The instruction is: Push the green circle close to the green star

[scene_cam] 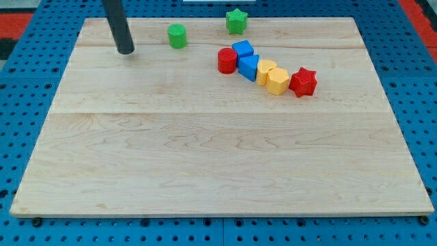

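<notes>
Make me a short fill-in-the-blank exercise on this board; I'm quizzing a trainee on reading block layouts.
1. My tip stands to the view's ____ of the green circle, apart from it.
2. The green star lies toward the view's ____ of the green circle.
3. The red circle touches a ____ block.
4. The red star sits beside a ____ block.

Missing words: left; right; blue; yellow

board (205, 157): light wood, visible grain, smooth, matt w/ faint sheen
base under it (416, 102): blue pegboard w/ rows of holes, looks like plastic, matt
rod / my tip (125, 51): dark grey, smooth, matt, can't tell if metal or plastic
green circle (177, 35): solid colour, smooth, slight gloss
green star (236, 20): same finish
red, blue, yellow blocks (266, 70): smooth, painted-looking, approx satin
</notes>
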Robot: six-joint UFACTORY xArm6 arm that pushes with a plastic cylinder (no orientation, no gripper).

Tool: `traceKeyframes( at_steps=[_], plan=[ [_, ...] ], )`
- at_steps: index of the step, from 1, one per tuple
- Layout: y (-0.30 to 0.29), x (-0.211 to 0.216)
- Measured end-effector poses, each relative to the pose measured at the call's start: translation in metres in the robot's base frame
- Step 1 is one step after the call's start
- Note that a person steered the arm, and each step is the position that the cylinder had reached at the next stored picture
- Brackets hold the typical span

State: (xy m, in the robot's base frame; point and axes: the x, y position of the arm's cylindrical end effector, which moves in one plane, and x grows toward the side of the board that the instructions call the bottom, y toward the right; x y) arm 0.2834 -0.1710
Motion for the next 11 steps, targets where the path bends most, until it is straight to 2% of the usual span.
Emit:
traceKeyframes(
  at_steps=[4, 5, 7, 11],
  plan=[
    [0.094, -0.053],
    [0.092, -0.052],
    [0.091, -0.02],
    [0.099, -0.048]
  ],
)
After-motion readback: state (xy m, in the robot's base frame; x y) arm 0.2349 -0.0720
